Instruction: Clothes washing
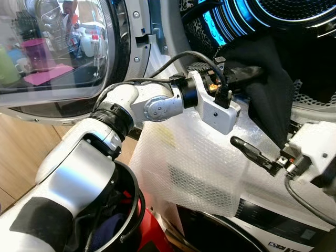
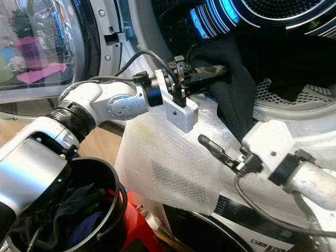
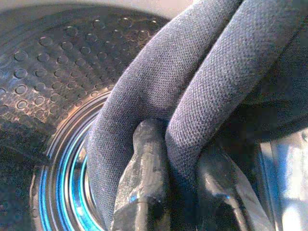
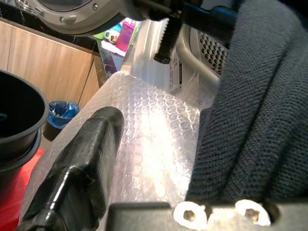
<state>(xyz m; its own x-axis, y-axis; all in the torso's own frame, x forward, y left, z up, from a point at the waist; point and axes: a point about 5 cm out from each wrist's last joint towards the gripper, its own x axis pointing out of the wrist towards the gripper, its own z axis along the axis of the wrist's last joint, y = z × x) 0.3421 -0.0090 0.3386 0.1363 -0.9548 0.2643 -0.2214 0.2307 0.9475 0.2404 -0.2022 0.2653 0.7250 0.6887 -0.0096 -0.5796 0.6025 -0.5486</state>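
Dark knit garment [image 1: 265, 84] drapes from the perforated washer drum [image 1: 310, 100] over its rim.

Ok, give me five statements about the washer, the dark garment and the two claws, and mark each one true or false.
1. The left claw is shut on the dark garment. True.
2. The washer door is closed. False: it stands open.
3. The garment hangs over the drum's rim. True.
4. The right claw grips the garment. False: it hangs beside it over the bubble wrap.
5. The black basket is empty. False: clothes lie inside.
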